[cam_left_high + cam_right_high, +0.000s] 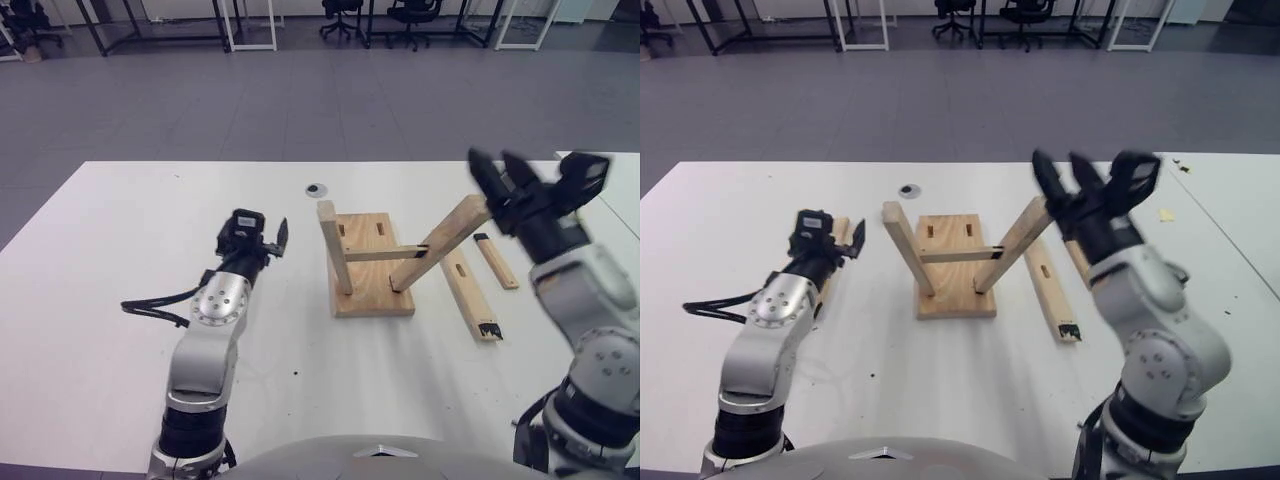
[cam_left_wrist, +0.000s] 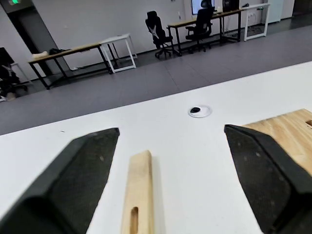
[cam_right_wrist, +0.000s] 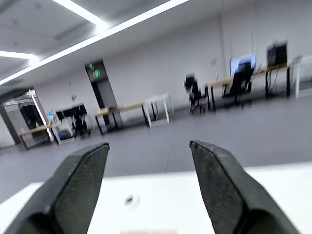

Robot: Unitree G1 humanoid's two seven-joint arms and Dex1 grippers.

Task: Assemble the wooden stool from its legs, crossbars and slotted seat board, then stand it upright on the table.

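The slotted seat board [image 1: 373, 290] lies flat mid-table. One leg [image 1: 335, 248] stands in it near its left edge. A second leg [image 1: 440, 243] leans up to the right, and a crossbar [image 1: 385, 253] joins the two. My right gripper [image 1: 503, 170] is open in the air, just above and right of the leaning leg's top end, holding nothing. My left gripper [image 1: 830, 235] is open low over the table left of the board, its fingers [image 2: 83, 170] above a loose slotted leg [image 2: 138, 195]. Another slotted leg [image 1: 470, 293] and a short crossbar [image 1: 497, 262] lie right of the board.
A small round grommet [image 1: 317, 189] sits in the white table [image 1: 120, 230] behind the board. A second table [image 1: 622, 195] adjoins at the far right. A black cable [image 1: 150, 305] trails from the left arm. Bare tabletop lies in front of the board.
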